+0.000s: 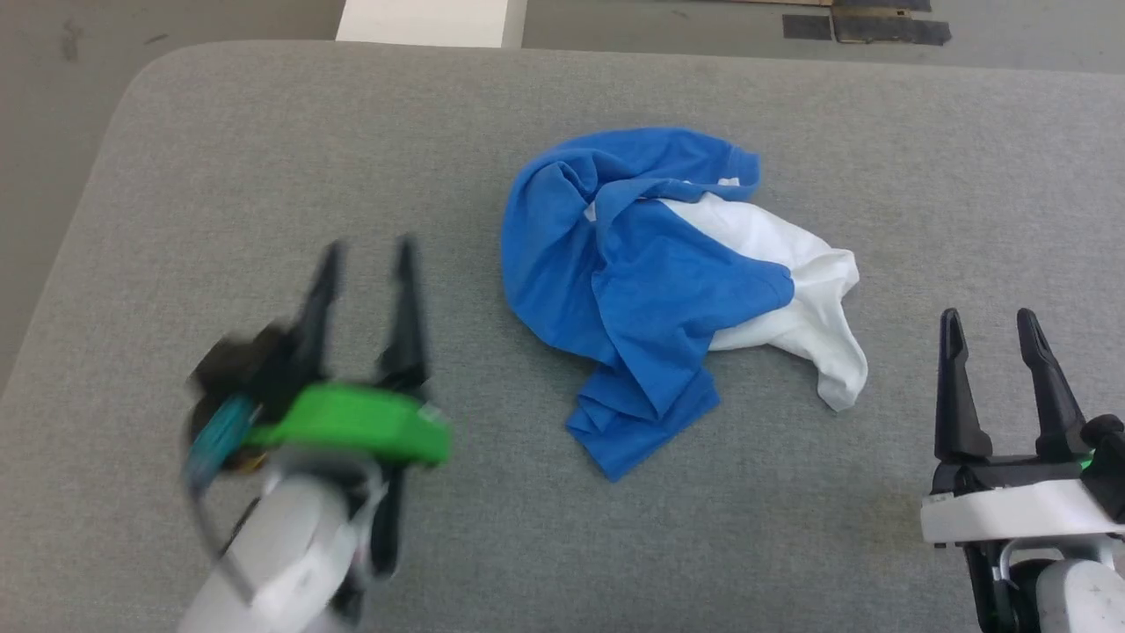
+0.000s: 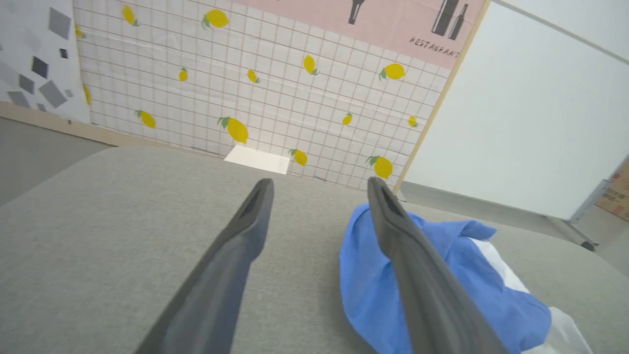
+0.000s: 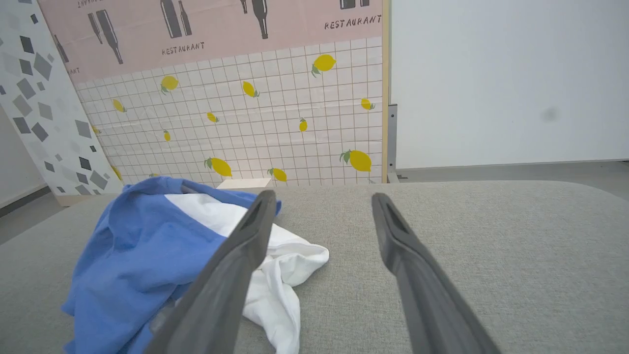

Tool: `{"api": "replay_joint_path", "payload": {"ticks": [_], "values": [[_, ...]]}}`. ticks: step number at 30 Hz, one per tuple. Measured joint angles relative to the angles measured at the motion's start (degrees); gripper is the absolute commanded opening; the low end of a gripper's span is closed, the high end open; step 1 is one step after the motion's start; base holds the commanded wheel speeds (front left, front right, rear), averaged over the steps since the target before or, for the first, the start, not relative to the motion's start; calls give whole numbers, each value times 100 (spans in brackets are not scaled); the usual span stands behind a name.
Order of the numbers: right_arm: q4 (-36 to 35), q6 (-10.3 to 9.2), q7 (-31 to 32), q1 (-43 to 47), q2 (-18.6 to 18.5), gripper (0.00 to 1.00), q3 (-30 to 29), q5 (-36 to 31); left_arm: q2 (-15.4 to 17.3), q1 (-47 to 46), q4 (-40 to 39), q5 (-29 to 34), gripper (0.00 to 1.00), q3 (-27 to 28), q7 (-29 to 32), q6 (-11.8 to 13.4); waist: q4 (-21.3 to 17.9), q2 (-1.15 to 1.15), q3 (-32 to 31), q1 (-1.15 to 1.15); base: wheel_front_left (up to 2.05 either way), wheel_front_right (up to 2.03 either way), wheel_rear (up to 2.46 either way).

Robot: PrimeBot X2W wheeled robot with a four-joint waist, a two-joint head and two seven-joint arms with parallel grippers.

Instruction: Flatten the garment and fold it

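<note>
1. The garment (image 1: 650, 281) lies in a crumpled heap on the grey table (image 1: 264, 158), between the two end effectors and a little farther from the robot than both.
2. Most of the cloth on top is bright blue. A white part comes out from under the blue on the robot's right side and ends in a loose point.
3. One blue fold sticks out of the heap on the side nearest the robot.
4. The left end effector (image 1: 367, 251) is at the lower left of the head view, over bare table to the left of the garment and apart from it. It looks blurred, and a green band (image 1: 352, 422) sits behind its fingers.
5. Its two dark fingers stand wide apart with only table between them, so it holds nothing.
6. The right end effector (image 1: 988, 321) is at the lower right of the head view, near the white part of the garment but not touching it.
7. Its fingers are also spread wide, and it is empty.
8. Behind the table stands a wall panel (image 3: 275, 123) with white tiles and yellow lemons. Above them is a pink strip with bottle shapes and the word "RESTAURANT".
</note>
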Motion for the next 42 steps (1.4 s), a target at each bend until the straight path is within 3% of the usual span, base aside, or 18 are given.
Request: {"api": "replay_joint_path", "payload": {"ticks": [5, 8, 16, 20, 31, 42], "values": [[8, 0, 0, 137, 0, 100, 70, 1, 27, 1269, -671, 1131, 100, 673, -1, 130, -22, 0, -25, 0, 0, 0, 0], [43, 0, 0, 276, 0, 100, 94, 2, -132, 1886, -699, 1556, 100, 866, -1, 143, -27, 0, -95, 0, 0, 0, 0], [164, 0, 9, 538, 0, 100, 267, -24, -695, 2364, -523, 1866, 100, 1196, -1, -393, 34, 0, -338, 0, 0, 0, 0], [58, 0, 323, 531, -1, 100, 479, -249, -888, 2363, -480, 2017, 100, 1311, -1, -637, 121, 0, -391, 0, 0, 0, 0], [-100, -1, 2684, 88, -21, 100, 912, -94, -1216, 2291, -324, 2152, 100, 1539, -1, -1074, 411, 0, -191, 0, 0, 0, 0], [100, 0, 4220, -474, -673, 100, 1646, 111, -1295, 1970, -147, 2141, 100, 1449, -1, -1201, 843, 0, 220, 0, 0, 0, 0]]}}
